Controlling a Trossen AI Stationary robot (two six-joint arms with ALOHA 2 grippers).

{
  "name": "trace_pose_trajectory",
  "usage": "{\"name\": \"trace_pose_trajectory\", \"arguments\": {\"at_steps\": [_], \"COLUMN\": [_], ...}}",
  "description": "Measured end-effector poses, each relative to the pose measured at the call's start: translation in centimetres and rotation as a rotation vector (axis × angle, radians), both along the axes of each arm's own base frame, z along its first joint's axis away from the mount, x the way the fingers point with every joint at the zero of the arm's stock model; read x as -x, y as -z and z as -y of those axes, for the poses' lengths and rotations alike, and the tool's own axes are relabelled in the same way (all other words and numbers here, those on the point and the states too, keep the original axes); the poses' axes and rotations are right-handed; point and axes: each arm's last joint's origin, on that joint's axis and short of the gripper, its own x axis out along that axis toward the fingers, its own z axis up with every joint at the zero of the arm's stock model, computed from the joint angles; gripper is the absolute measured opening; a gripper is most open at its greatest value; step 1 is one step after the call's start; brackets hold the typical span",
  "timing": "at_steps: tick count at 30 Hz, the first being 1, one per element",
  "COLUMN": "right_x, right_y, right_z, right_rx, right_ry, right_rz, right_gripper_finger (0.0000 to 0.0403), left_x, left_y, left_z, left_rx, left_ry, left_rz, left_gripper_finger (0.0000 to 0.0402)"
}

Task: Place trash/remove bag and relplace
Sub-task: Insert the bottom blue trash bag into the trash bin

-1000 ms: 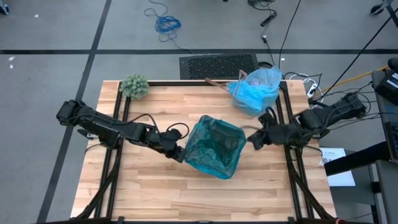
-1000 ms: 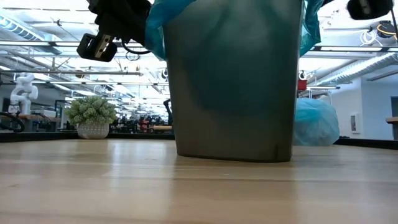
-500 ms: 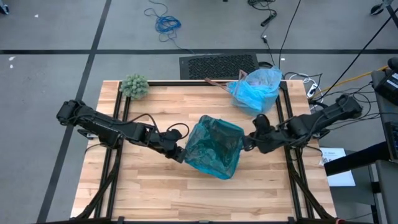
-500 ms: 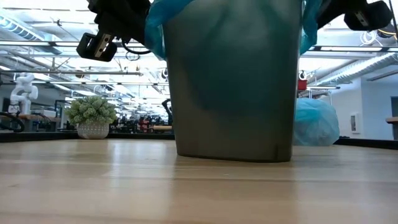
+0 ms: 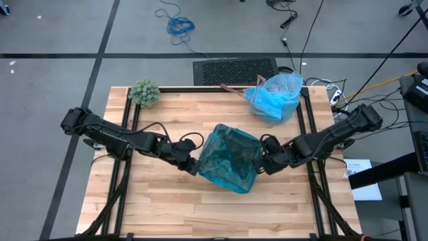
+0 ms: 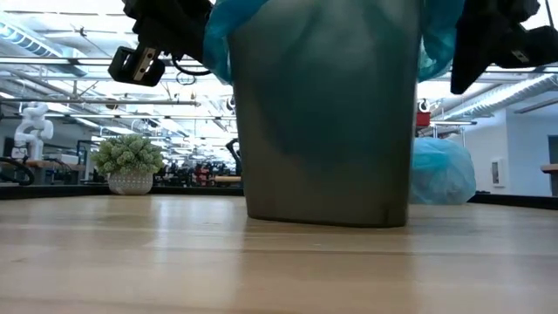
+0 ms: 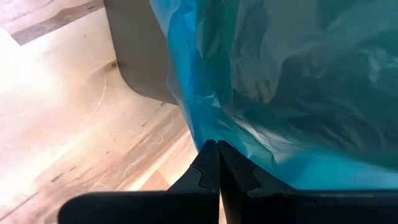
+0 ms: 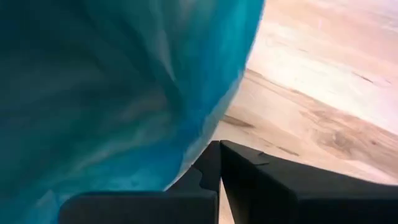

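A grey bin stands mid-table on its base, lined with a darker teal-green bag whose edge hangs over the rim. The light sky-blue bag, full and bunched, lies on the table near the far right corner. No loose trash scraps show. My left gripper is shut at the bin's left side. My right gripper is shut close against the bin's right side, beside the teal-green film; whether it touches the film, I cannot tell. My left gripper pinches the teal-green bag's overhanging edge between its two fingers on the bin's left side. It comes in slanting down from the table's left. The film stays draped over the bin's rim; one layer or several, I cannot tell.
A green fuzzy ball plant sits at the far left corner. A black frame rail runs along the table's right side under my right arm. Bare wood lies on the near side of the bin.
My right gripper has moved a little nearer, by the bin's right side, and has dropped beside the rim. The left arm and the bin have kept still.
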Motion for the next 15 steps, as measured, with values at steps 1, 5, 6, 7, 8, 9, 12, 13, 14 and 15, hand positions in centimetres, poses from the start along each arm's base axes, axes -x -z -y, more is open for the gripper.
{"name": "trace_pose_trajectory", "arguments": {"at_steps": [1, 5, 6, 7, 8, 9, 12, 13, 14, 15], "right_x": [0.1, 1.8, 2.4, 3.1, 3.7, 4.2, 4.4, 4.2, 3.9, 3.4], "right_y": [0.2, -1.0, -1.9, -2.8, -3.8, -4.8, -8.6, -10.1, -11.5, -12.8], "right_z": [-0.2, -1.6, -1.9, -2.2, -2.4, -2.6, -2.9, -2.8, -2.6, -2.3], "right_rx": [-0.005, -0.053, -0.052, -0.049, -0.037, -0.021, 0.074, 0.116, 0.166, 0.225], "right_ry": [-0.006, -0.028, -0.034, -0.046, -0.064, -0.096, -0.266, -0.331, -0.404, -0.467], "right_rz": [-0.005, 0.02, 0.045, 0.073, 0.105, 0.141, 0.291, 0.343, 0.383, 0.418], "right_gripper_finger": [0.0, 0.0, 0.0, 0.0, 0.0, 0.0, 0.0, 0.0, 0.0, 0.0], "left_x": [0.0, 0.0, 0.0, 0.0, 0.0, 0.0, 0.1, 0.2, 0.3, 0.5], "left_y": [0.0, 0.0, 0.0, 0.0, 0.0, 0.0, -0.1, -0.2, -0.4, -0.7], "left_z": [0.0, 0.0, 0.0, 0.0, 0.1, 0.1, 0.2, 0.2, 0.2, 0.1], "left_rx": [-0.006, -0.013, -0.014, -0.014, -0.014, -0.014, -0.026, -0.029, -0.031, -0.034], "left_ry": [0.007, 0.014, 0.015, 0.015, 0.016, 0.018, 0.034, 0.039, 0.041, 0.041], "left_rz": [0.002, 0.003, 0.003, 0.003, 0.003, 0.003, 0.011, 0.017, 0.025, 0.037], "left_gripper_finger": [0.0, 0.0, 0.0, 0.0, 0.0, 0.0, 0.0, 0.0, 0.0, 0.0]}}
